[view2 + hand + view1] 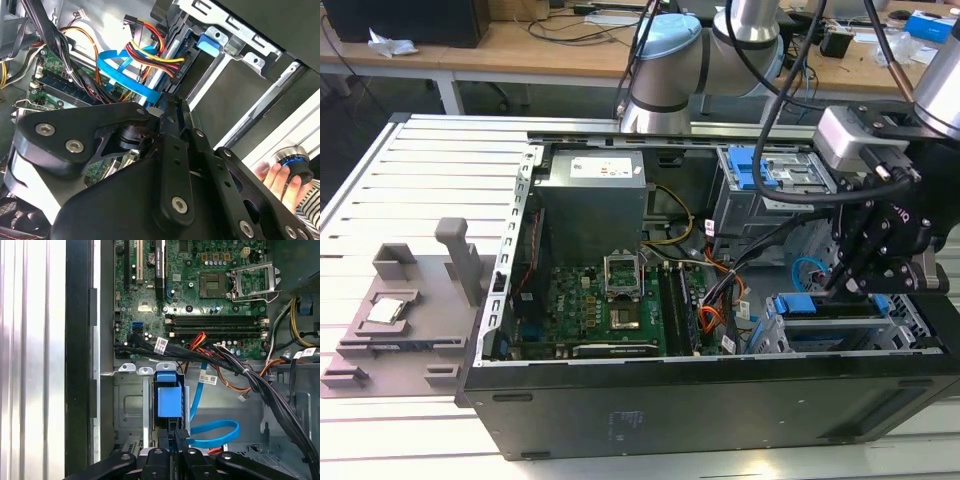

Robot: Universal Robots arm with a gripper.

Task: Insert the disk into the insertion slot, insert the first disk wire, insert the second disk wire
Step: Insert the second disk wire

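Disk (169,399), blue-framed, seated upright inside insertion slot (131,410), grey metal cage at case's front corner.

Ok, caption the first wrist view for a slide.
Hand at the blue disk seated in the insertion slot, below the motherboard.

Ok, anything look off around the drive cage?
Nothing damaged or spilled. One oddity: a person's hand grips a round knob beside the case in the second wrist view. A blue cable is held by the gripper.
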